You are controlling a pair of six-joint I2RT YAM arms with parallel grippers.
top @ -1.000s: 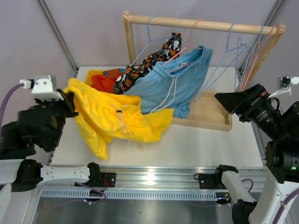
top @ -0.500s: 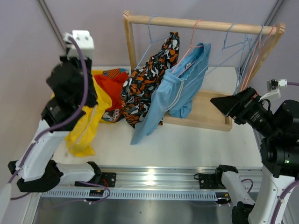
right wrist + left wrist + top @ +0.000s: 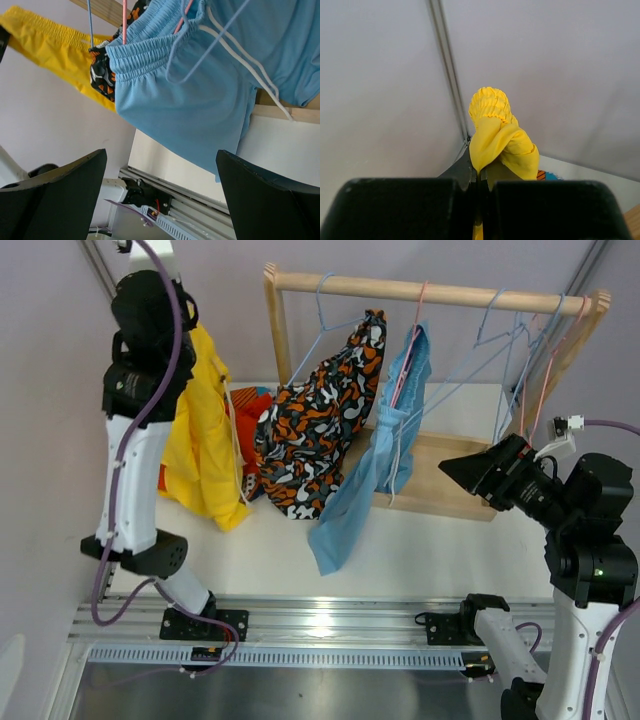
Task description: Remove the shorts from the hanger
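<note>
My left gripper [image 3: 183, 328] is raised high at the far left and shut on the yellow shorts [image 3: 203, 435], which hang down from it; in the left wrist view the yellow fabric [image 3: 497, 137] bunches between the closed fingers. The black-orange-white print shorts [image 3: 320, 420] and the light blue shorts [image 3: 385, 455] hang from hangers on the wooden rail [image 3: 420, 290]. Red-orange shorts [image 3: 250, 415] lie on the table behind. My right gripper [image 3: 462, 472] is open and empty, right of the light blue shorts [image 3: 200, 100]. The dark blue pair is not visible.
Several empty wire hangers [image 3: 520, 350] hang at the rail's right end. The rack's wooden base [image 3: 450, 495] sits on the white table [image 3: 430, 550]. A diagonal frame pole [image 3: 447, 70] runs behind the left gripper.
My left arm has swung up and back, lifting the yellow shorts off the table so they hang at the far left. The light blue shorts' lower end swung right, and the print shorts barely moved. The right arm shifted slightly.
</note>
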